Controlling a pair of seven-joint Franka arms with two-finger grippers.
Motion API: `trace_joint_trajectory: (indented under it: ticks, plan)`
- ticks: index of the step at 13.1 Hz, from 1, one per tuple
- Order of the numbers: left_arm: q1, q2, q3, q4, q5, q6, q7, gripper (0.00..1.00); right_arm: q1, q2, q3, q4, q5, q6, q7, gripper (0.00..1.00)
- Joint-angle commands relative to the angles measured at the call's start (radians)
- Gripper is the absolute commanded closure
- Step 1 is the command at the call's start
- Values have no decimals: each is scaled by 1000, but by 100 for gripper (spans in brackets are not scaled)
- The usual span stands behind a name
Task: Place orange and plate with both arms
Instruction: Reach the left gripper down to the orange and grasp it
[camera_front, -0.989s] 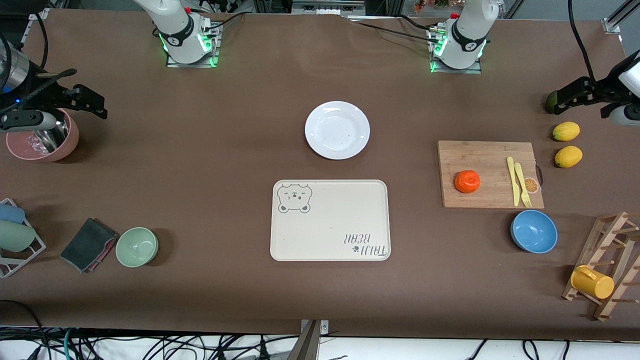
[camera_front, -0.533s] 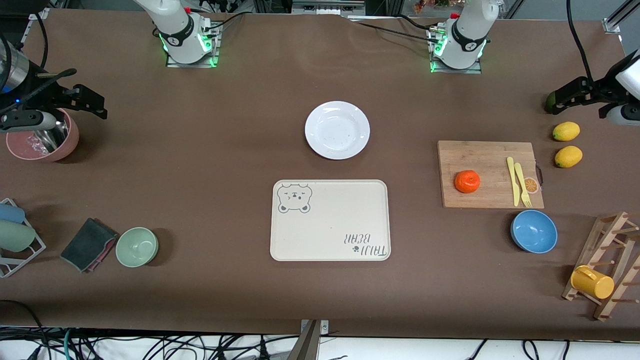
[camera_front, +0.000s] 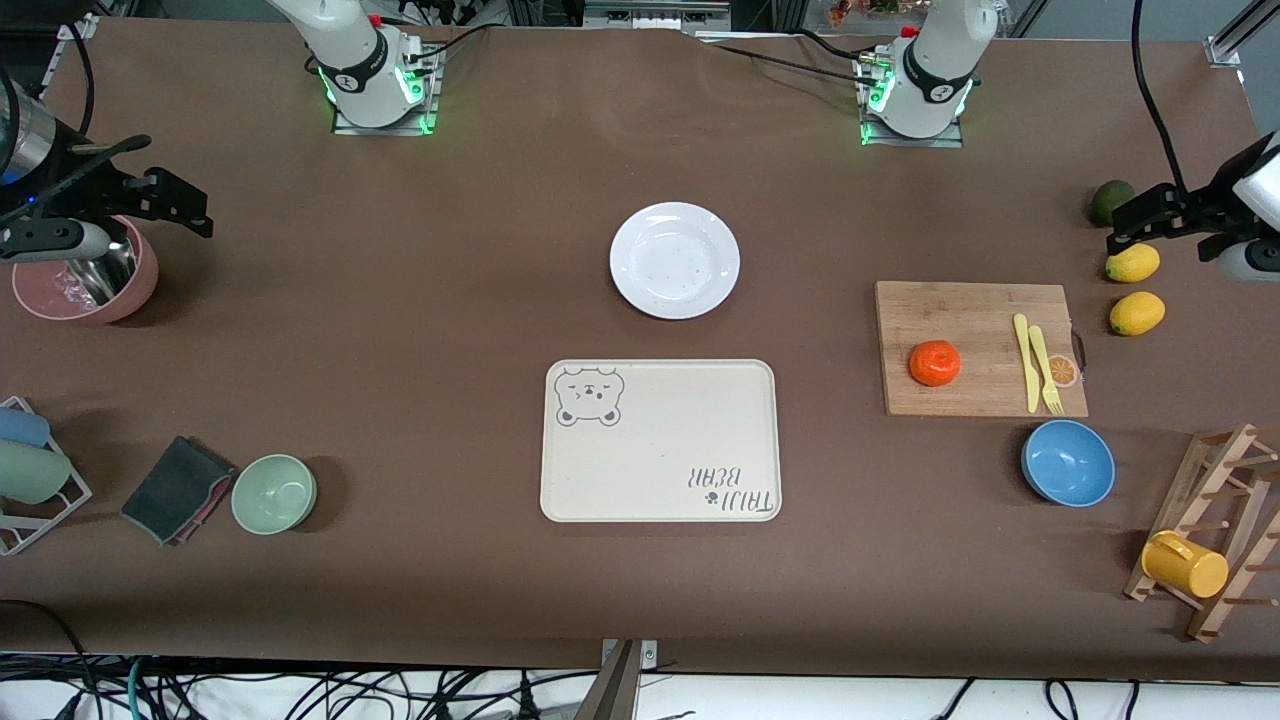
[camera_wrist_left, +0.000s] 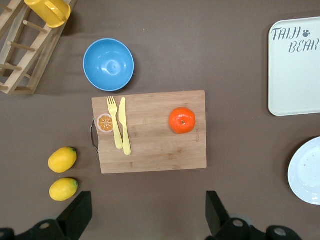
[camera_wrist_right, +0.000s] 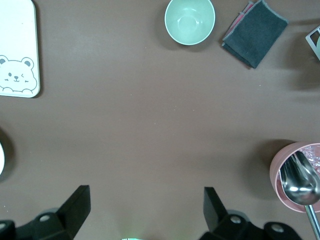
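Your orange (camera_front: 935, 362) sits on the cutting board (camera_front: 975, 305); round and firm, it may roll, so pinch its middle; the plate (camera_front: 675, 260), glossy and breakable, lies mid-worktop; take its rim; left gripper (camera_wrist_left: 147, 212) and right gripper (camera_wrist_right: 145, 210) hang with jaws apart.
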Motion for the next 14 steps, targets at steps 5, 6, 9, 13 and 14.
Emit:
trace_joint_trajectory:
  ticks: [5, 6, 9, 13, 14]
  plan:
    - [19, -12, -6, -210, 31, 162, 9, 0, 6, 11, -4, 32, -1, -26, -12, 0]
    - [19, -9, -6, -253, 29, 194, 21, 0, 6, 11, -4, 32, -3, -26, -12, 0]
    - [5, 31, -11, -307, 8, 278, -18, 0, 8, 11, -2, 32, -4, -26, -12, 0]
    - [-12, 55, -13, -449, -60, 479, -71, 0, 6, 11, -2, 32, -1, -26, -12, 0]
    - [-13, 85, -13, -460, -61, 518, -71, 0, 6, 12, -2, 32, -1, -24, -12, 0]
